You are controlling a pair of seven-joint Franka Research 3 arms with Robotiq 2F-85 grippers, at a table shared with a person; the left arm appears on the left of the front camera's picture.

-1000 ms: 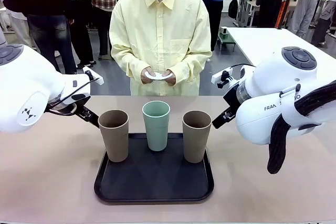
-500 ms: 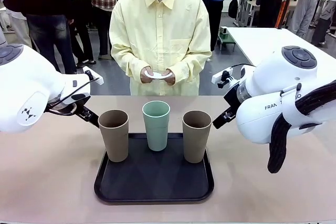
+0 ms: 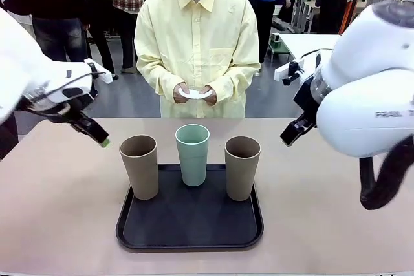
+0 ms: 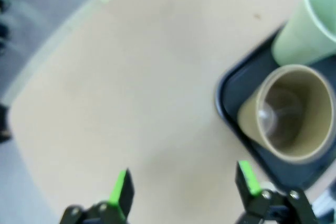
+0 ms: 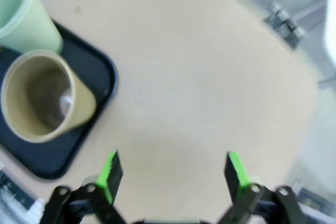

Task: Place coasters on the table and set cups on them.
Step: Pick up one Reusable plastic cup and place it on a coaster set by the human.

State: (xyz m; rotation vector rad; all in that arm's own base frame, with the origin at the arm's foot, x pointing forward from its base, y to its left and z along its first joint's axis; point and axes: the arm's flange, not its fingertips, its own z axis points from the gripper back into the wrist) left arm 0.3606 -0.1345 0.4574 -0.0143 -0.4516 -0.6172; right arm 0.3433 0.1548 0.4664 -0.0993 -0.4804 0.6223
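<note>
A brown cup (image 3: 140,166), a green cup (image 3: 193,154) and a second brown cup (image 3: 242,167) stand upright on a black tray (image 3: 187,232) in the middle of the table (image 3: 58,218), the green one at the back between the two brown ones. Both brown ones are empty inside. At the far side a person (image 3: 197,37) holds the white coasters (image 3: 196,94) in both hands (image 3: 183,92), off the table; how many there are I cannot tell. The left gripper (image 4: 184,179) hangs over bare table to the left of the tray, near the brown cup, its jaws wide apart and holding nothing. The right gripper (image 5: 172,167) hangs over bare table to the right of the tray, near the second brown cup, also spread wide and empty
</note>
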